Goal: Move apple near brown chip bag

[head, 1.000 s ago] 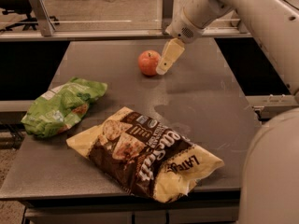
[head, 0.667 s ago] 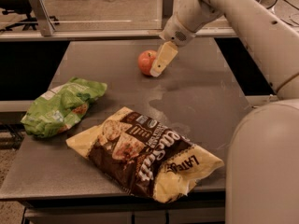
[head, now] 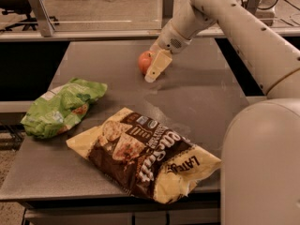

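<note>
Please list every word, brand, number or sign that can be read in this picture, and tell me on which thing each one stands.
"LATE": on the brown bag, upside down, near its pale yellow end.
Large white lettering across the brown bag: upside down, not readable with certainty.
Green bag: print too blurred to read.
Apple, pincer right beside it, table: no text seen.

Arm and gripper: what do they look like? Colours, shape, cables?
The arm: smooth off-white rounded shells, no exposed cables or markings; small dotted grille near the wrist. The gripper, beside the apple on the far table: pale yellow, flat, tapered.
</note>
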